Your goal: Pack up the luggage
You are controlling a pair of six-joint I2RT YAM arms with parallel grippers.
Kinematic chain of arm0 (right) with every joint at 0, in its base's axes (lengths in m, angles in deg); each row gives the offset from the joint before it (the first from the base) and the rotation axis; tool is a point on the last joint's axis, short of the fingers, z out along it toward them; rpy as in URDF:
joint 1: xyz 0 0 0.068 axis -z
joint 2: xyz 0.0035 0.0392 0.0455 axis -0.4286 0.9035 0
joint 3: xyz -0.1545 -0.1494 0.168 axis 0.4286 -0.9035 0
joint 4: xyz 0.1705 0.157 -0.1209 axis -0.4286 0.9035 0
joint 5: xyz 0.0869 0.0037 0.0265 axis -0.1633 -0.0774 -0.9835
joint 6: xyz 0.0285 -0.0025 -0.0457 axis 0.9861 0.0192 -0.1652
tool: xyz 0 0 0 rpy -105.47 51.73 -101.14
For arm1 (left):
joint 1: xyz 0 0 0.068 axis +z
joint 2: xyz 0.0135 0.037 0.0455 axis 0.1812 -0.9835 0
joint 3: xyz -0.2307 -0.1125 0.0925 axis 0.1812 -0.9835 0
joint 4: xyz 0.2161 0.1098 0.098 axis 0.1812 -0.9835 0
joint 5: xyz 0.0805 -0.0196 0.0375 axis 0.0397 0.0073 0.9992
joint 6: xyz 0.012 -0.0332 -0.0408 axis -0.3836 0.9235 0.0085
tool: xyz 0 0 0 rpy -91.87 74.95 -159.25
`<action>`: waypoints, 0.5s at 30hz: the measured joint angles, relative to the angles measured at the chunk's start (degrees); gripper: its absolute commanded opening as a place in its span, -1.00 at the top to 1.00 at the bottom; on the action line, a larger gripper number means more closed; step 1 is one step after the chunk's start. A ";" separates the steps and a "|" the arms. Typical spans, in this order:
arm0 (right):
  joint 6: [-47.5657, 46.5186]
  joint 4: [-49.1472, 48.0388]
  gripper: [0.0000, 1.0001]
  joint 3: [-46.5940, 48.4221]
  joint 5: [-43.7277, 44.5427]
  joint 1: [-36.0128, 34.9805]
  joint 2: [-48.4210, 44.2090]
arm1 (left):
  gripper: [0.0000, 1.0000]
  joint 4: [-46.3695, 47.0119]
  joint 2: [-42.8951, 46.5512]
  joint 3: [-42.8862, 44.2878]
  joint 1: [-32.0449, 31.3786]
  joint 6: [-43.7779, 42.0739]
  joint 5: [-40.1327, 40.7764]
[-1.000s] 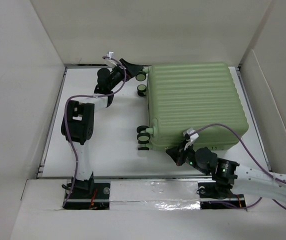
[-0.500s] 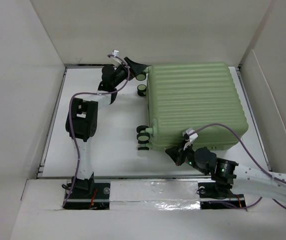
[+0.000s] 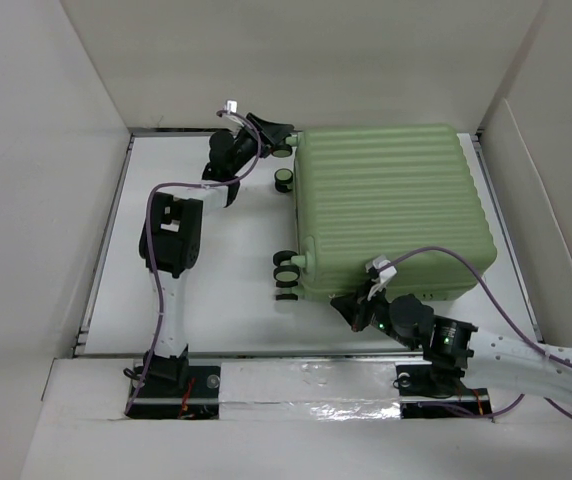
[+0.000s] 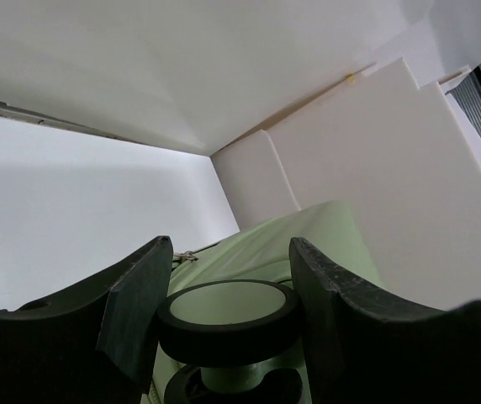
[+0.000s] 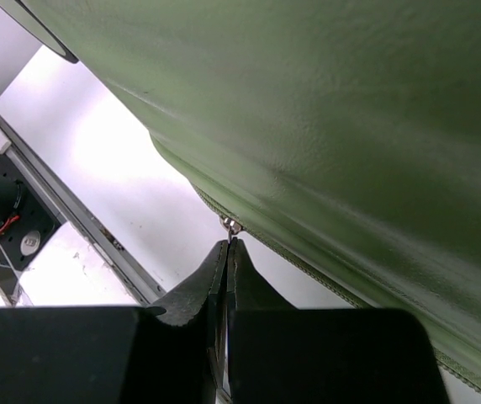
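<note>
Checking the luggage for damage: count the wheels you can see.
4, all on the left end of the luggage: one wheel in the left end effector, one just nearer, two at the near corner. More could be hidden underneath.

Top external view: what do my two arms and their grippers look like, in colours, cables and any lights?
Both the left arm and the right arm have white link tubes between bulky black joint housings, each trailed by a loose purple cable. The right arm shows small green lights. The left gripper and right gripper are matte black, with tapering wedge-shaped fingers.
</note>
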 measured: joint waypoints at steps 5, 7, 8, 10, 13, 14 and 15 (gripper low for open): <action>0.04 0.42 1.00 0.00 0.02 0.00 -0.35 | 1.00 2.71 -0.33 -0.96 -0.02 2.38 0.72; 0.17 1.29 1.00 -0.02 0.07 -0.02 -1.38 | 1.00 5.03 -0.31 -2.64 -0.02 3.26 1.33; 0.15 1.88 1.00 -0.02 0.11 -0.04 -2.03 | 1.00 6.67 0.00 -4.15 0.11 3.85 1.99; -0.15 3.30 1.00 -0.04 0.04 -0.11 -3.30 | 1.00 10.45 1.49 -8.41 0.28 4.96 3.48; -2.71 5.81 1.00 -0.02 -1.25 0.17 -4.37 | 1.00 14.78 6.95 -18.53 1.46 5.46 5.92; -4.00 5.86 1.00 0.00 -3.30 1.09 -3.98 | 1.00 16.00 9.16 -22.36 2.32 5.51 6.47; -5.44 5.95 1.00 0.07 -5.73 2.21 -3.02 | 1.00 17.40 11.50 -26.36 3.32 5.70 7.13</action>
